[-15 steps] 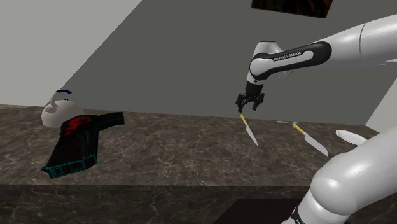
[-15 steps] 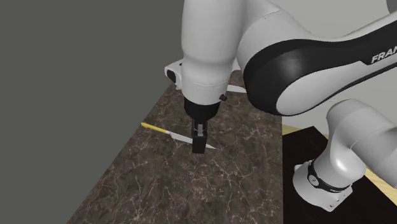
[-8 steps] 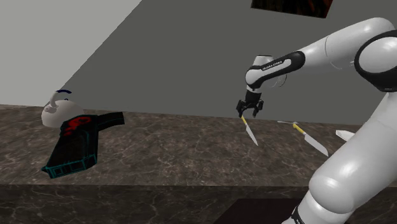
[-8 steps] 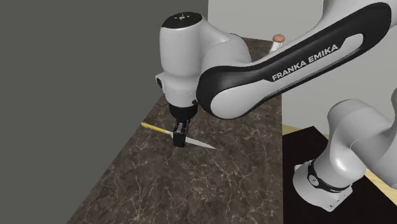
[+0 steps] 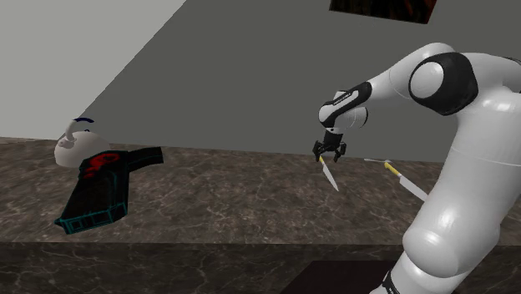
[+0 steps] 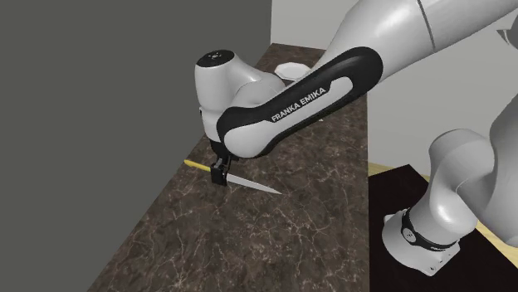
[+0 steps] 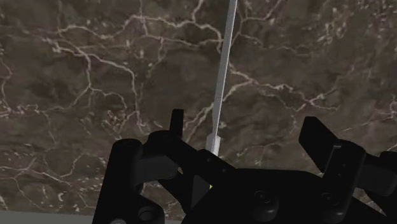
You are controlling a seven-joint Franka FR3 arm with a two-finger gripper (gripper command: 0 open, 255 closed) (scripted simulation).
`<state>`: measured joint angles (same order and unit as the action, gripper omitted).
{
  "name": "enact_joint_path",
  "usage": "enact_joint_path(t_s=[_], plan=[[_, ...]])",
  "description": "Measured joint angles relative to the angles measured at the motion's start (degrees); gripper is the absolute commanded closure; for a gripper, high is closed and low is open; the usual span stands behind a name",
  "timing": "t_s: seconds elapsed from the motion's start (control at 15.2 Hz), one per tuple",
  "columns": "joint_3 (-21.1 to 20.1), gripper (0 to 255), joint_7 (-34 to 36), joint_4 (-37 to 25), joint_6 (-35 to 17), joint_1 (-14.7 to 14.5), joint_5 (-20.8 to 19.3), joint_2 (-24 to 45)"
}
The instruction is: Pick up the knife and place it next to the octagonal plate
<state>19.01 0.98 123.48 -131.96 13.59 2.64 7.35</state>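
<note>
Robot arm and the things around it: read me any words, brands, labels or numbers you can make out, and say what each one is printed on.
"FRANKA EMIKA": white letters on the arm's black forearm band, in the second exterior view.
Shoulder view: the white lettering on that same band is too small to read.
Nothing to read on the knife or the marbled counter.

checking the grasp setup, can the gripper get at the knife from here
Probably yes: the gripper hangs close above the knife, its open fingers straddling the blade, which lies flat on the counter with nothing over it.
</note>
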Motion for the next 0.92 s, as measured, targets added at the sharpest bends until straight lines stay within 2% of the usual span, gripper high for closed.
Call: enact_joint_path(t_s=[0.59, 0.92], plan=[[-0.08, 0, -2.12, -0.73, -5.12, 1.64, 3.7, 6.73], [-0.18, 0, -2.18, -0.52, -5.7, 1.65, 3.9, 7.09]])
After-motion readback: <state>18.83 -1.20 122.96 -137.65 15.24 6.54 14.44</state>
